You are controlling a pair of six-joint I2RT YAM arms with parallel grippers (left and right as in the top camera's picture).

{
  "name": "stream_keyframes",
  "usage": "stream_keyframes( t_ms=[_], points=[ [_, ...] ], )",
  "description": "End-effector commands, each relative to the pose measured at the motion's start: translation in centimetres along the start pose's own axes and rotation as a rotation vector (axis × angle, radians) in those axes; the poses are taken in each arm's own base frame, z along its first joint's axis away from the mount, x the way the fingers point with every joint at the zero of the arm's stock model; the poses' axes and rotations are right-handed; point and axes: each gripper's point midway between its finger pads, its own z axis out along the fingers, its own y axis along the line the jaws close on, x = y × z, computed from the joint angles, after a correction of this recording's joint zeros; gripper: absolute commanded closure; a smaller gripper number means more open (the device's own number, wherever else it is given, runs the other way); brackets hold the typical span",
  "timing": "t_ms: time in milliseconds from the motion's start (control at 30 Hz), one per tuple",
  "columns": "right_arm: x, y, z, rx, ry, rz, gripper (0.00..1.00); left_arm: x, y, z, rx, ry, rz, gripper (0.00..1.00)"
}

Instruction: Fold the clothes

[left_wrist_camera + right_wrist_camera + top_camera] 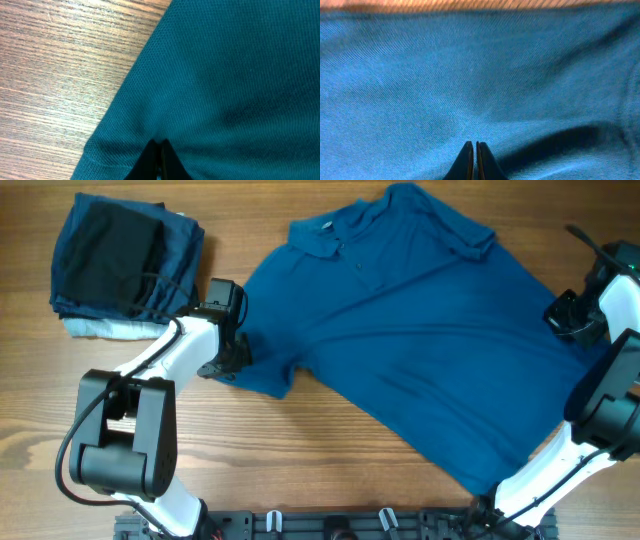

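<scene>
The clothes [420, 330], a medium-blue short-sleeved collared shirt, lie spread out diagonally across the wooden table, collar toward the far side. My left gripper [238, 356] sits at the shirt's left sleeve edge. In the left wrist view its fingertips [160, 144] are shut, with blue cloth [225, 75] puckered round them. My right gripper [562, 318] rests on the shirt's right side. In the right wrist view it [474, 146] is shut, pinching the fabric [470, 75], which fills nearly the whole frame.
A stack of folded garments [120, 265], black on top of dark blue and pale ones, lies at the far left. Bare wooden table [300, 450] shows in front of the shirt. The arm bases and a rail [330, 525] line the near edge.
</scene>
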Motion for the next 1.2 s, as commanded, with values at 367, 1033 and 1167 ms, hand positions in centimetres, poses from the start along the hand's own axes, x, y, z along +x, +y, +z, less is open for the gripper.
stream_keyframes(
  t_ms=[367,1033,1167],
  points=[
    [3.1,1.4,11.9,-0.017,0.156,-0.024,0.96,8.7,2.1,5.2,-0.060,0.302,0.014,0.96],
    [-7.2,8.4,15.0,-0.305,-0.307,-0.066,0.96,13.0,-2.1,4.6,0.121,0.457,-0.024,0.95],
    [-8.7,9.0,14.6,-0.326,-0.374,-0.083,0.96,16.3,-3.0,4.2,0.114,0.531,0.015,0.95]
  ],
)
